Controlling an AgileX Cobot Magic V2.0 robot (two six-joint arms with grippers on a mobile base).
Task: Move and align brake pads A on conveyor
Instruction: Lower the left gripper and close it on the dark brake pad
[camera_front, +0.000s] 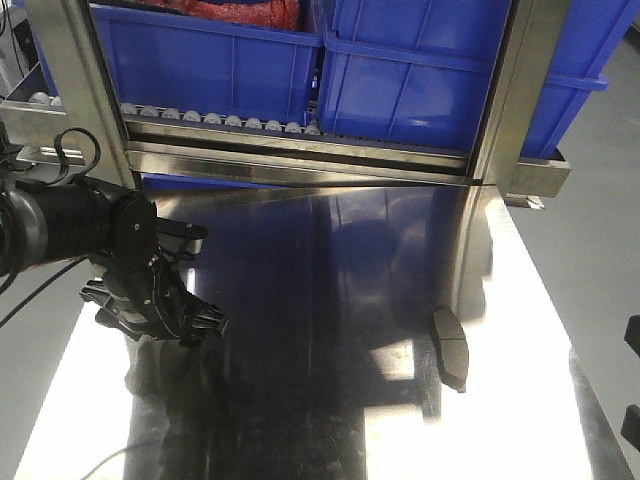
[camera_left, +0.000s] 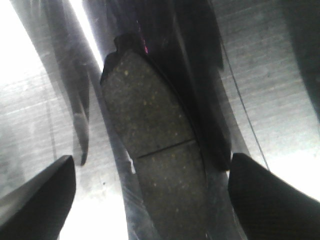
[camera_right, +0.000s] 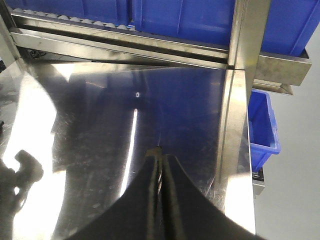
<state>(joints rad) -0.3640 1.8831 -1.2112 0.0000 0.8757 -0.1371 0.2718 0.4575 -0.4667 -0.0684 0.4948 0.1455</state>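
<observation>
A dark grey brake pad (camera_left: 155, 150) with a groove across its middle lies flat on the shiny steel tabletop (camera_left: 280, 75). My left gripper (camera_left: 150, 160) is open and straddles it, with one finger (camera_left: 40, 200) to its left and the other to its right, both clear of the pad. In the front view the left gripper (camera_front: 165, 318) hangs low over the table's left side and hides that pad. A second brake pad (camera_front: 450, 347) lies further right on the tabletop. My right gripper (camera_right: 159, 150) is shut with nothing visible between its fingers. The conveyor is behind the tabletop.
Blue bins (camera_front: 400, 70) sit on a roller rack (camera_front: 220, 122) behind the steel tabletop (camera_front: 330, 300), with steel uprights (camera_front: 505, 90) at the rack's front. A smaller blue bin (camera_right: 262, 125) stands beyond the table's right edge.
</observation>
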